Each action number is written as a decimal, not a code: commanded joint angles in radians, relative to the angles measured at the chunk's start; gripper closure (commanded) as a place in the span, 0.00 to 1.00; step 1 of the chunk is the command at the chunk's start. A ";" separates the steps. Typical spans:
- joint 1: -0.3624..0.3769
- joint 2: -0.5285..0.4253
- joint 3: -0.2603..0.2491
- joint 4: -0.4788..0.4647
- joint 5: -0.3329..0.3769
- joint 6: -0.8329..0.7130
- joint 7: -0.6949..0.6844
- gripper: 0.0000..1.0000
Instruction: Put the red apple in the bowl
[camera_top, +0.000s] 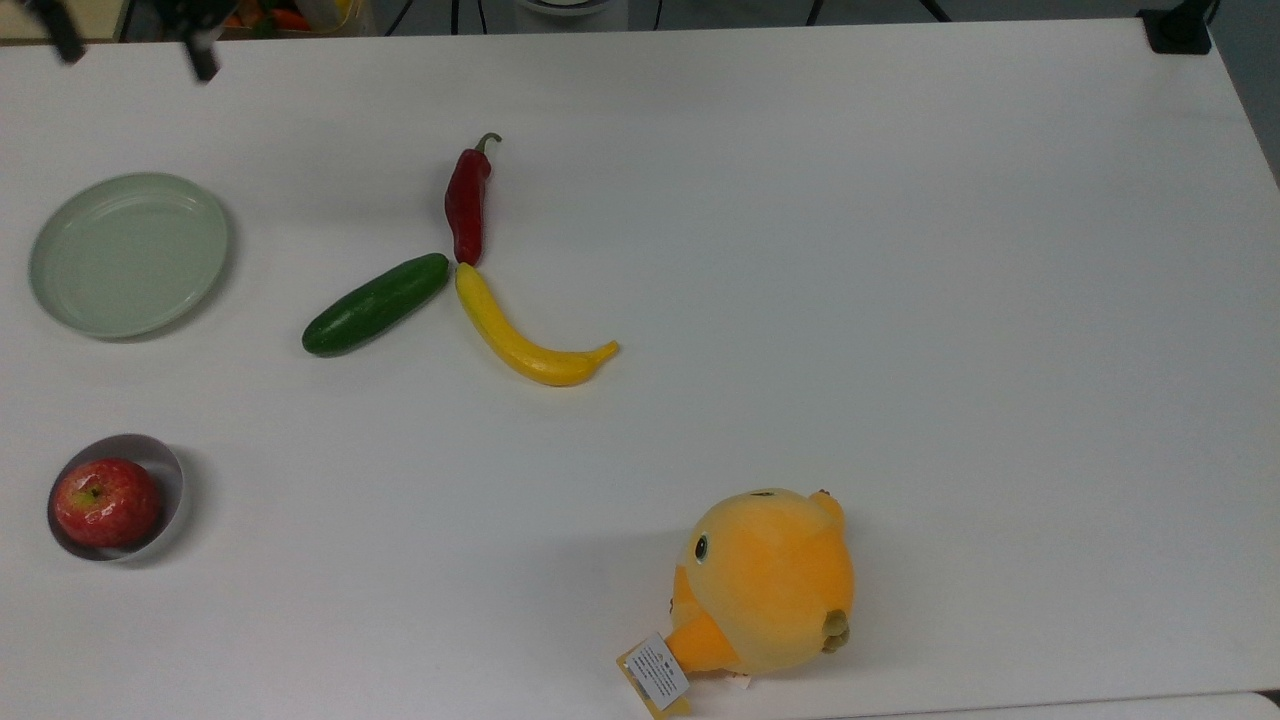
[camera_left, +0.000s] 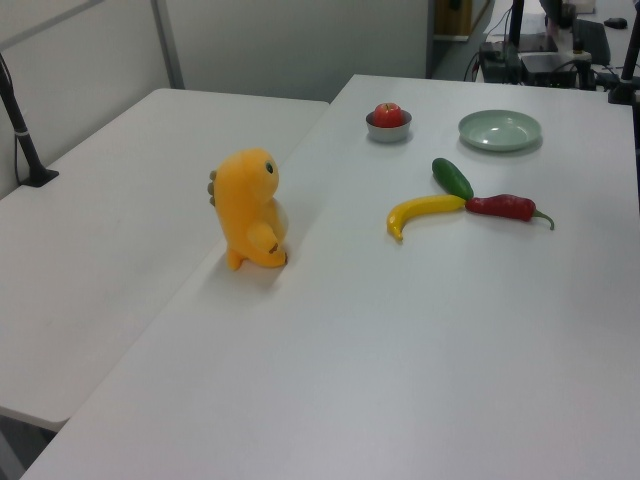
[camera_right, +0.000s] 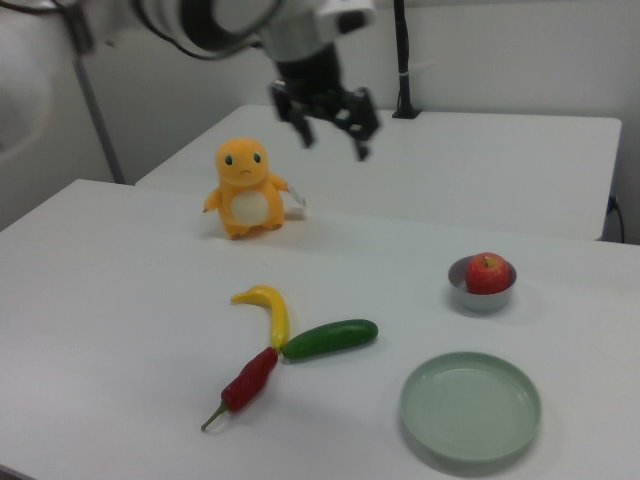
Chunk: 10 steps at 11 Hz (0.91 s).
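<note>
**White table, one apple seated in one bowl**

White tabletop (camera_top: 900, 250) carries every loose item, and the red apple (camera_top: 105, 502) sits inside the bowl (camera_top: 172, 480), filling most of it, near 8 o'clock in the top view. In the right view the same apple (camera_right: 488, 272) rises above the rim of the grey bowl (camera_right: 481, 298).

Counted: one apple, one bowl, one pale green plate (camera_top: 130, 254), one cucumber (camera_top: 376, 303), one yellow banana (camera_top: 525, 338), one red chili pepper (camera_top: 468, 200) and one orange plush toy (camera_top: 765, 580). The plate lies empty at 12 o'clock from the bowl in the top view, well apart from it. The cucumber, banana and chili meet at one point near the middle of the table, their ends touching or nearly so, fanning out like three spokes. The plush toy stands alone toward 5 o'clock in the top view, a paper tag at its base.

The gripper (camera_right: 332, 122) hangs high above the table in the right view, its two dark fingers spread apart with nothing between them, far from the bowl.

A second white table (camera_left: 120, 200) stands just beside the first in the left view. Grey walls, dark stands and cables ring the far edges.
</note>
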 joint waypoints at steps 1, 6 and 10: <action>0.094 -0.178 -0.004 -0.126 0.042 -0.214 0.144 0.00; 0.324 -0.323 0.007 -0.341 0.040 -0.250 0.263 0.00; 0.355 -0.360 0.050 -0.461 0.023 -0.140 0.223 0.00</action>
